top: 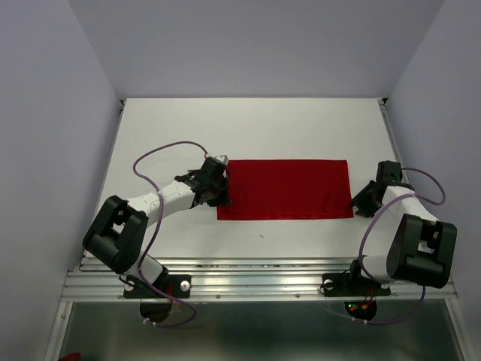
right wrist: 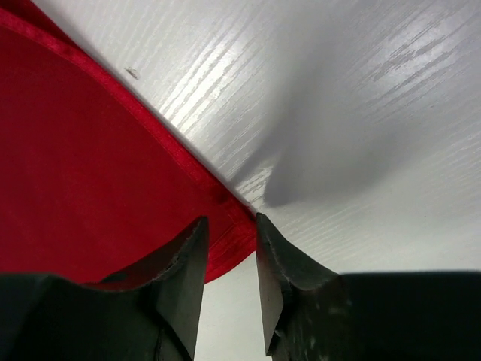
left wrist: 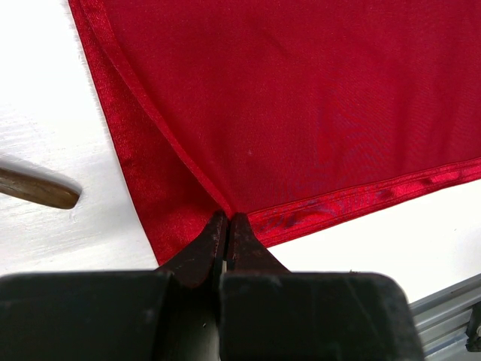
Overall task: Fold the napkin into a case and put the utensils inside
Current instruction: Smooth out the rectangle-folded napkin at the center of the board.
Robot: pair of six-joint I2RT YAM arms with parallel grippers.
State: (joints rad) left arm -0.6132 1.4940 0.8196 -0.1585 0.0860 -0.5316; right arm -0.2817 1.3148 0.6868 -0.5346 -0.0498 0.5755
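The red napkin (top: 285, 188) lies flat on the white table as a wide rectangle, folded in two layers. My left gripper (top: 222, 195) is at its left end, shut on the cloth. In the left wrist view the fingertips (left wrist: 228, 219) pinch the top layer of the napkin (left wrist: 301, 98) near its corner. My right gripper (top: 359, 203) sits at the napkin's near right corner. Its jaws (right wrist: 229, 226) are open, with the hemmed corner of the napkin (right wrist: 75, 165) lying between the tips. One brown wooden utensil handle (left wrist: 37, 188) shows on the table left of the cloth; the rest of the utensils are hidden.
The white table (top: 248, 128) has a metal rail (top: 255, 282) along its near edge where both arm bases are bolted. Pale walls close in the far side and both sides.
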